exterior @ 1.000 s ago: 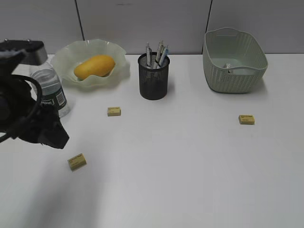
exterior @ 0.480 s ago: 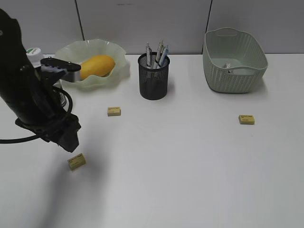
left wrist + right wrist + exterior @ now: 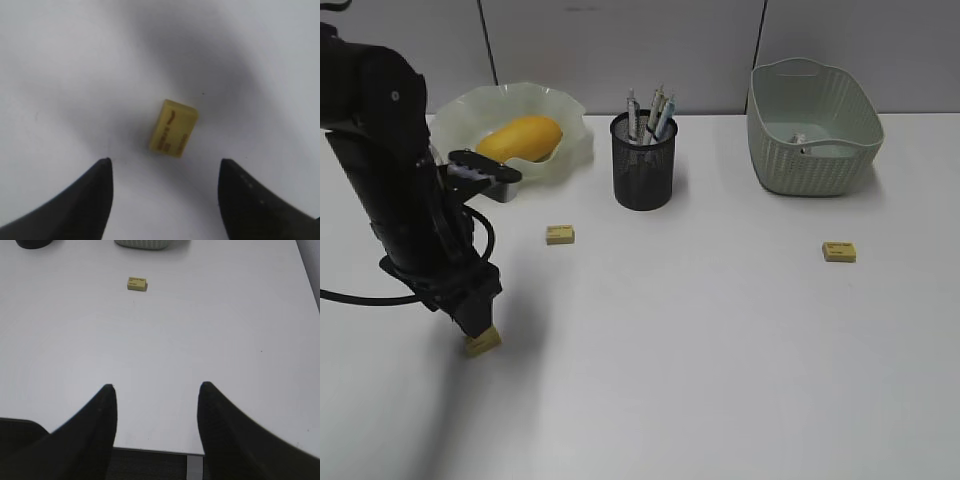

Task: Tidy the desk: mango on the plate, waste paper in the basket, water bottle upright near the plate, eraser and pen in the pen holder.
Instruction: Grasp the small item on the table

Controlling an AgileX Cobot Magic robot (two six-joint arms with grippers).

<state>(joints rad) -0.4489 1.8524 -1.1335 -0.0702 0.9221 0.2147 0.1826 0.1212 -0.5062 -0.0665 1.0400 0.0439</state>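
So we've got our left gripper (image 3: 165, 167) spread wide above a small yellow rectangular eraser (image 3: 173, 128) with dark printing, lying flat on the plain white desk (image 3: 60, 75).

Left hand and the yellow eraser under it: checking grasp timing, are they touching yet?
Apart. The left wrist view shows the eraser lying on the desk between the open fingers of the left hand, with bare desk either side.

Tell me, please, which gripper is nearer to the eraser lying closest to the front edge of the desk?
The left. The left gripper hangs directly over that eraser, jaws open either side of it. The right gripper is out of the exterior view, open over bare desk, with a different eraser ahead.
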